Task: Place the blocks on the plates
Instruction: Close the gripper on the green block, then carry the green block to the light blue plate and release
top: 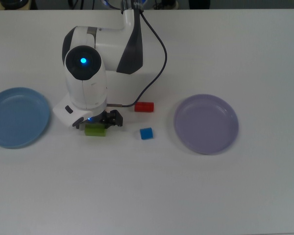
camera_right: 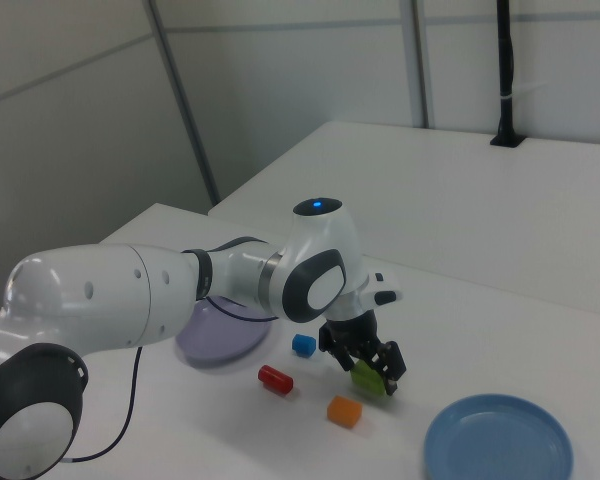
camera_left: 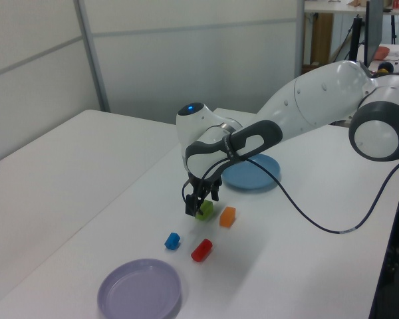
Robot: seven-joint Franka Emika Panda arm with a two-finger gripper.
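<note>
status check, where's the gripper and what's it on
Gripper open, down around small green oblong block on the table. Light blue round plate and pale lavender plate empty. Nothing in the way.

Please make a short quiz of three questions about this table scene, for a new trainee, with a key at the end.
1. True or false: every block is still off the plates.
2. Which block is the gripper directly over? A) red B) green C) blue
3. Fill in: in the top view, the red block lies nearer to the ____ plate.

Key
1. True. The orange block, green block, red block and blue block all lie on the table; the light blue plate and the lavender plate hold nothing.
2. B
3. lavender
</note>
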